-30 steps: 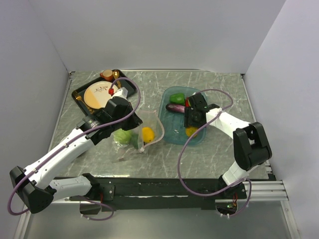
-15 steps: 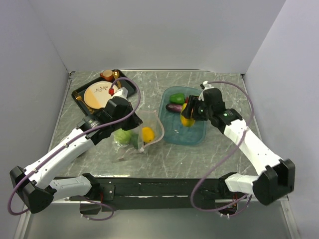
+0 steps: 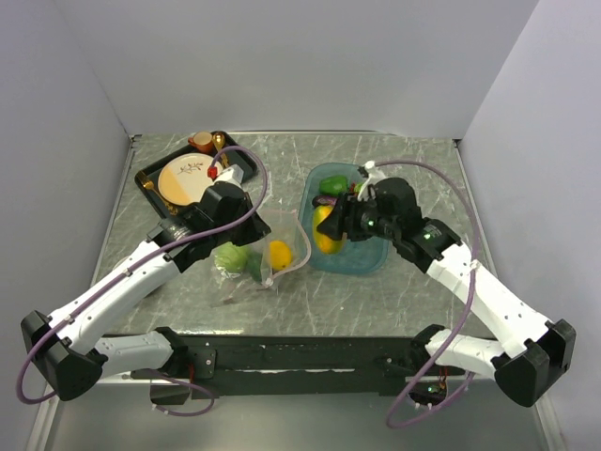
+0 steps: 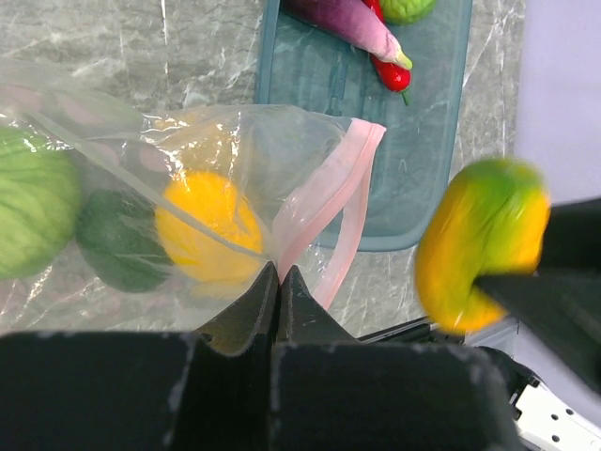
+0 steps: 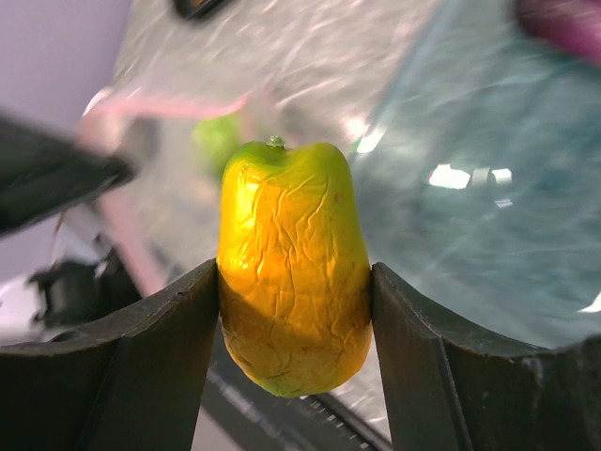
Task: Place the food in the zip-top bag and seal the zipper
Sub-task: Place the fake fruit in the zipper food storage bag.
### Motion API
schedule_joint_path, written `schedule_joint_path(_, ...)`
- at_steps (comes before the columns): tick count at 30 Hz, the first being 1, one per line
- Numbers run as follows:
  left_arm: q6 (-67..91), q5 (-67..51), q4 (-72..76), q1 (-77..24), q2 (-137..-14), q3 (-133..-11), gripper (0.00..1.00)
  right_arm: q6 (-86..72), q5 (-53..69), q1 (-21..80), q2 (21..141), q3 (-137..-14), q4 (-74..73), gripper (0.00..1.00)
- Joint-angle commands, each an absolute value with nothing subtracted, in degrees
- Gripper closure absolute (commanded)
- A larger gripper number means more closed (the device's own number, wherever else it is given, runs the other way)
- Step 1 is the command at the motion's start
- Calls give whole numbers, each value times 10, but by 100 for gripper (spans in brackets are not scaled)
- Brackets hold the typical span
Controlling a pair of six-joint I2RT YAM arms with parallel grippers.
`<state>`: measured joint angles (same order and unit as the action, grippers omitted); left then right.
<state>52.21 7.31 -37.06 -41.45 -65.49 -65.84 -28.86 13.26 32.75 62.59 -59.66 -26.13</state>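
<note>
The right gripper point(image 5: 295, 282) holds the wrinkled, oval orange-yellow mango point(image 5: 291, 235) tightly between its two dark jaws, above the ribbed teal tub point(image 4: 423, 141). The left gripper point(image 4: 279, 282) is closed on the thin, crinkly zip-top bag point(image 4: 244, 141), just beside its pale pink zipper point(image 4: 329, 188). A round yellow lemon point(image 4: 207, 225) lies inside the bag.

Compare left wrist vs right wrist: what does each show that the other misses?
Left wrist only: left tool shut on the zip-top bag edge beside the pink zipper; lemon inside the bag; red chili in the teal tub.
Right wrist only: right tool with both fingers pressed on the mango sides, its wrinkled skin sharp.
Both: mango, tub, zipper strip and the purple eggplant, the last three blurred in the right wrist view.
</note>
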Motion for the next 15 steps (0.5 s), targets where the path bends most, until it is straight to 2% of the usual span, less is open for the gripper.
schedule_joint_path(1,527,67,-339,-417,-647,-657,99,-308,153,379,627,-606,-222,57)
schedule_joint_path(15,525,62,-349,-417,-646,-665,99,-302,131,449,741,-677,-207,55)
